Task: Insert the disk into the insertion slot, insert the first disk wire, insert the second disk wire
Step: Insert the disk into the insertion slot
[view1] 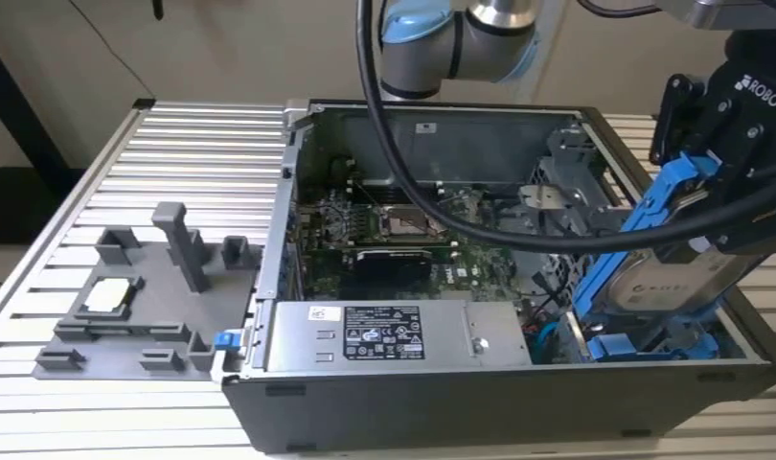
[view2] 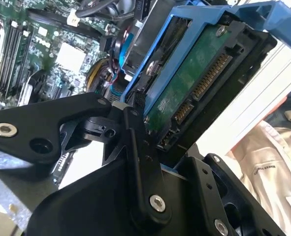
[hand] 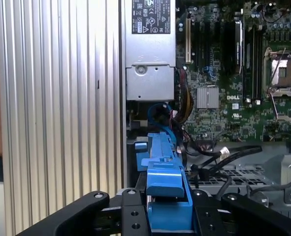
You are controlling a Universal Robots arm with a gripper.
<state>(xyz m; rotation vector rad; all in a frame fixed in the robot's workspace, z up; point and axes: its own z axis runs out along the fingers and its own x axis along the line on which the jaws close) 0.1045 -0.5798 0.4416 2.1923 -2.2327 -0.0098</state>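
Ribbed aluminium tabletop (view1: 171, 144) under even light, pale beige wall (view1: 235, 48) behind it.

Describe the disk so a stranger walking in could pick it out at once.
Find the open computer case on the slatted table. At its end on the exterior view's right, the black tool grips the disk, tilted steeply. It is a silver-grey slab in a bright blue frame, unlike the labelled silver box lying flat inside the case.
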